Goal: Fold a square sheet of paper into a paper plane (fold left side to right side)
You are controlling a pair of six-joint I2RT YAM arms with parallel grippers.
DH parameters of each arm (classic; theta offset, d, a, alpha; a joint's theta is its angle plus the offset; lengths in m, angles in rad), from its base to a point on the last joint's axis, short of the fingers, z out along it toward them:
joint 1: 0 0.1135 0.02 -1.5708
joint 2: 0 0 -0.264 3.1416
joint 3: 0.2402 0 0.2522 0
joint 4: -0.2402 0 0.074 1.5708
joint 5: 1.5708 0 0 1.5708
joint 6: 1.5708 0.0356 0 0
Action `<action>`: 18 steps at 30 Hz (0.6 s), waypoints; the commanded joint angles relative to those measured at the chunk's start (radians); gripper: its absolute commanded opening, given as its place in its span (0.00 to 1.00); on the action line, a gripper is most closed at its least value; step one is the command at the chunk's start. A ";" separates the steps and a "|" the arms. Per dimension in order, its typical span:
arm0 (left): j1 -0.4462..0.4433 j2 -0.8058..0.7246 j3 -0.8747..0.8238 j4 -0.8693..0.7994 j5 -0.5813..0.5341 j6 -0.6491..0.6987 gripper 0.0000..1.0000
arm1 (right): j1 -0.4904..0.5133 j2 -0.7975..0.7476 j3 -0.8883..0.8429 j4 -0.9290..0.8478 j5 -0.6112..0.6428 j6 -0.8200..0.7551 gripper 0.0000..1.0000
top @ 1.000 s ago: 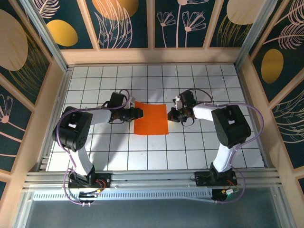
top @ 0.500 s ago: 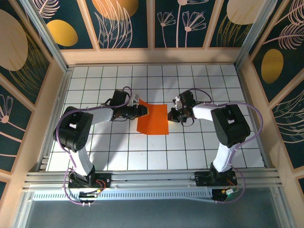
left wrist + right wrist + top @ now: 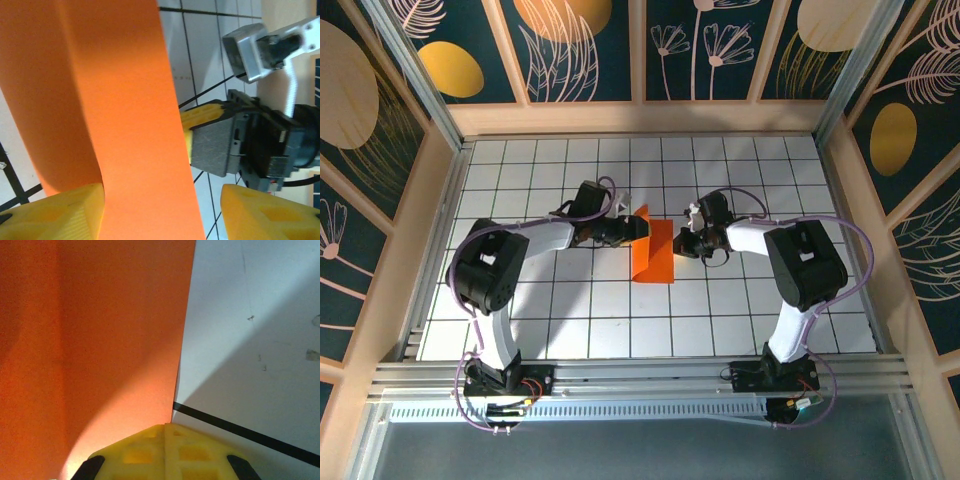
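Standing half lifted near the middle of the worktop [image 3: 570,320], the square sheet of paper [image 3: 655,258] has its 9 o'clock side raised against one finger of the left hand [image 3: 638,226], whose jaws stand apart, unclamped. The right hand [image 3: 682,243], closed tight, has its tip at the sheet's 3 o'clock edge.

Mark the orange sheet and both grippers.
square sheet of paper [image 3: 658,258], top external view, on its flat right part.
left gripper [image 3: 634,229], top external view, between its fingertips.
right gripper [image 3: 167,434], right wrist view, at its shut fingertips.

orange sheet [image 3: 658,260] standing between left hand [image 3: 632,227], right hand [image 3: 681,243]
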 commanded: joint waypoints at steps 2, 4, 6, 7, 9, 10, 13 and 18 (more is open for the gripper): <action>-0.013 0.038 0.032 0.021 0.015 -0.032 0.62 | -0.012 -0.021 -0.034 0.060 -0.030 0.024 0.00; -0.015 0.046 0.033 0.029 0.015 -0.036 0.62 | -0.020 -0.029 -0.041 0.070 -0.040 0.028 0.00; -0.016 0.053 0.035 0.031 0.014 -0.038 0.62 | -0.030 -0.042 -0.049 0.088 -0.059 0.037 0.00; -0.016 0.056 0.036 0.029 0.012 -0.039 0.62 | -0.033 -0.048 -0.053 0.097 -0.073 0.043 0.00; -0.018 0.063 0.040 0.025 0.008 -0.038 0.61 | -0.041 -0.061 -0.058 0.110 -0.092 0.050 0.00; -0.018 0.064 0.040 0.025 0.007 -0.039 0.61 | -0.045 -0.068 -0.059 0.111 -0.094 0.050 0.00; -0.018 0.063 0.038 0.020 -0.001 -0.036 0.59 | -0.059 -0.100 -0.062 0.116 -0.101 0.050 0.05; -0.019 0.062 0.039 0.017 -0.006 -0.034 0.57 | -0.085 -0.160 -0.088 0.158 -0.158 0.067 0.24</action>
